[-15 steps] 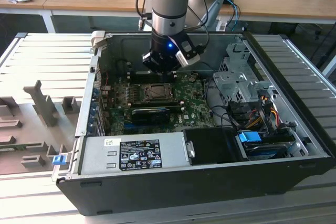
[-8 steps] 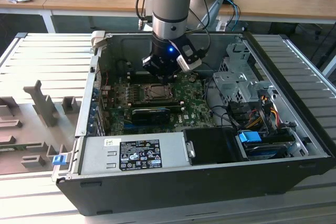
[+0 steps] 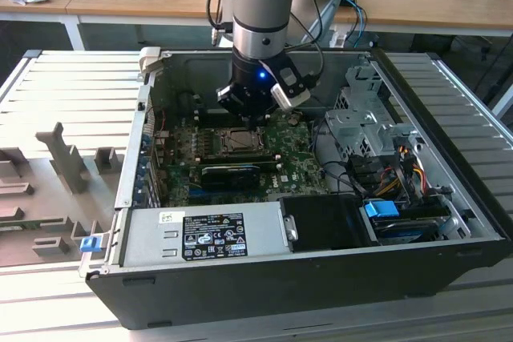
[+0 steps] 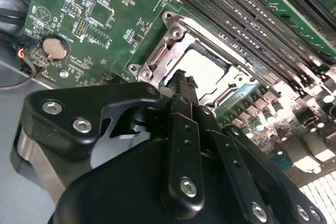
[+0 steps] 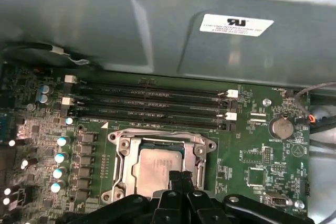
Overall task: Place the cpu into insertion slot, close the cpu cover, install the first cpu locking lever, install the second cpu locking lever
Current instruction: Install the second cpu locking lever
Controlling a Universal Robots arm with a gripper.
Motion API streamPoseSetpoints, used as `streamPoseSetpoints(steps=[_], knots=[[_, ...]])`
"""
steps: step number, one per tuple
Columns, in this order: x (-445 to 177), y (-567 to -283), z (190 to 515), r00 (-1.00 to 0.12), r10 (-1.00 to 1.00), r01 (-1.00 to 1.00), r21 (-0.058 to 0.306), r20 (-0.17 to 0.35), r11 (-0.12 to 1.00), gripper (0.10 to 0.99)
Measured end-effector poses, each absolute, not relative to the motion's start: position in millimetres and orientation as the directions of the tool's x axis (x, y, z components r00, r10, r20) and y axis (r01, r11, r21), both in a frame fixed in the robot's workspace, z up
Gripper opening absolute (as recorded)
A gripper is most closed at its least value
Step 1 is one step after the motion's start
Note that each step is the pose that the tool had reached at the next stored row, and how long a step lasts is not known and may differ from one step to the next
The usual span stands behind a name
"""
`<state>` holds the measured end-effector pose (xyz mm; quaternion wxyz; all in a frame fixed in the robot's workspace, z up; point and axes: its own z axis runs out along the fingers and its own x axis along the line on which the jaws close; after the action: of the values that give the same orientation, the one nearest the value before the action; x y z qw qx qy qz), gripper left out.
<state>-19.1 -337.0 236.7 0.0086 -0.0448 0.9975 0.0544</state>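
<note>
Because the cpu (image 5: 157, 169) already sits in the insertion slot (image 5: 116, 190) with the cpu cover (image 5: 122, 148) framing it near the motherboard's (image 5: 252, 153) middle, the gripper (image 5: 180, 176) hangs over the socket's edge, its jaws pressed together, holding nothing.

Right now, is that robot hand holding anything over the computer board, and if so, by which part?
Nothing is held. The hand has its fingers together just above the cpu, which already lies in the insertion slot under the cpu cover.
</note>
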Motion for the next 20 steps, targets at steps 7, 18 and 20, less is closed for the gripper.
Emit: streamPoseSetpoints(steps=[7,18,20], knots=[[-19.1,-357.8,236.7,-0.996,-0.088,-0.089,0.111,-0.013,0.990,0.106],[-19.2,-372.9,236.1,-0.996,-0.088,-0.089,0.111,-0.013,0.990,0.106],[-19.2,-375.3,235.8,-0.996,-0.088,-0.089,0.113,-0.011,0.990,0.106]])
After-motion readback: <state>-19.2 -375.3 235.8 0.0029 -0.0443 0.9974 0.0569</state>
